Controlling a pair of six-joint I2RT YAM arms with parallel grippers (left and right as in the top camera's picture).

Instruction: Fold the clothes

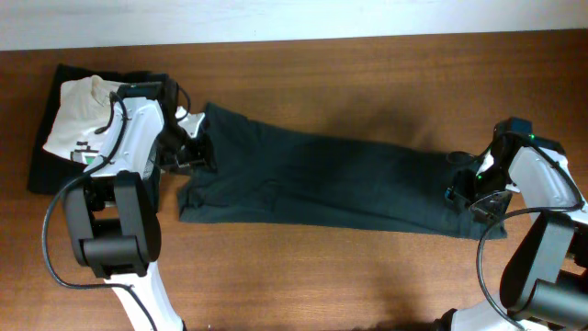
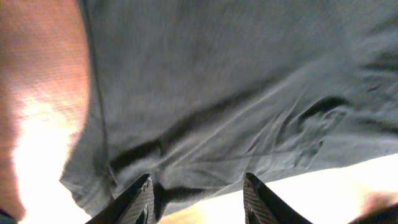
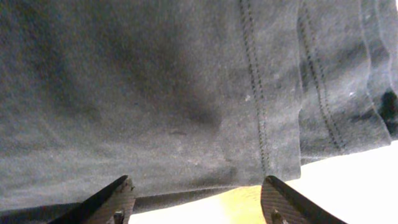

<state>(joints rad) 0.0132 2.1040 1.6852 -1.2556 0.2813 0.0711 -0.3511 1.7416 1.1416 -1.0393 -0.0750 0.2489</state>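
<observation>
The dark fingertips (image 2: 140,200) of the left gripper (image 2: 198,202) are seen closest to the lens. They are spread apart with nothing clamped. The rumpled edge of the T-shirt (image 2: 236,93) is draped just ahead of them and partly across the gap. The right gripper (image 3: 196,202) is likewise held apart and empty. A double-stitched hem (image 3: 255,93) lies directly in front of it, and further stitched layers are stacked just beside that.

Outward from both grippers, the shirt is laid as one long, narrow band on the wooden table (image 1: 322,276), with a gripper at each end. The cloth is a matte, fine-knit jersey, near-black with a grey-green cast, and shallow creases are gathered near the left gripper.

It is judged to be light, limp and not slippery. It can be expected to sag and wrinkle when lifted, and the layers to slide apart unless all are pinched together. Hold is best taken at the end corners, on the thicker stitched hem.

Beyond the left gripper, away from the shirt, a white tee with green print (image 1: 78,115) is stacked on a black folded garment (image 1: 41,170).
</observation>
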